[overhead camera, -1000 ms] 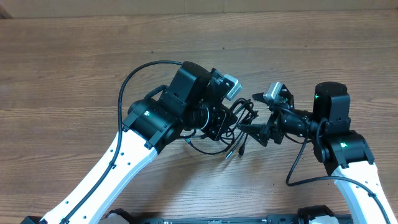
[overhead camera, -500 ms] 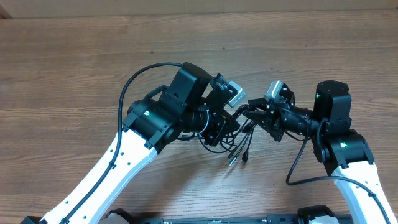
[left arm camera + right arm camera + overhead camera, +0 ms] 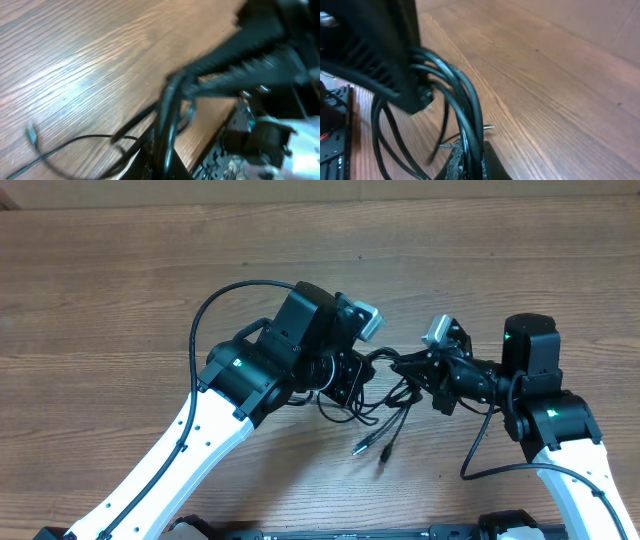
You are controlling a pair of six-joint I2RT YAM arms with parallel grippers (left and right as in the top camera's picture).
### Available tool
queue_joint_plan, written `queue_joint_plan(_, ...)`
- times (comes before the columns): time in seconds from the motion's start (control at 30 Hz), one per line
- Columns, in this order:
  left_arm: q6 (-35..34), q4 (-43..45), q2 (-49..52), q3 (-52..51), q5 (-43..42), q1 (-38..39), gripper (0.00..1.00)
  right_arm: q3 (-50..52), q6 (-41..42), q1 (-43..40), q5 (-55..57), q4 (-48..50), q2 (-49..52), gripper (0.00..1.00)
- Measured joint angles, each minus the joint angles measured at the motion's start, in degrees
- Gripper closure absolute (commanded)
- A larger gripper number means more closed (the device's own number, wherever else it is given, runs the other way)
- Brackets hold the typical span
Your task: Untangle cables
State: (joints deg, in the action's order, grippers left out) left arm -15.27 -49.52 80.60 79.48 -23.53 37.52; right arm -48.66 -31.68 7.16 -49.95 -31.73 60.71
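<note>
Wooden surface point(image 3: 120, 280) below: with left claw point(image 3: 362, 375) and right claw point(image 3: 405, 368) each clamped on the cables point(image 3: 472, 110), draw your arms apart slowly

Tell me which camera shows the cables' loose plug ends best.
Overhead: the cables trail down in full, and both plug ends show against bare wood. The left wrist view catches one small, blurred plug end at its left edge. The right wrist view shows mostly close-up loops.

Black cables point(image 3: 365, 445), brown wood-grain table point(image 3: 120, 290), white arms point(image 3: 185, 445) with black joints, green lights point(image 3: 237, 363)
</note>
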Motion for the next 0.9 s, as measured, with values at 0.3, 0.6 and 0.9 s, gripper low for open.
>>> queue_joint_plan(0.3, -8.9, 0.0, 0.0, 0.0, 6.1, 0.0, 0.96, 0.0, 0.1, 0.0, -0.4, -0.5, 0.0, 0.96)
queue_joint_plan(0.6, -11.7, -0.6, 0.0, 0.0, 9.4, 0.0, 0.96, 0.0, 2.0, 0.0, -0.5, 1.2, 0.0, 0.96)
queue_joint_plan(0.9, -19.3, -2.9, 0.0, 0.0, 17.0, 0.0, 0.96, 0.0, 22.0, 0.0, 11.3, 4.7, 0.0, 0.96)
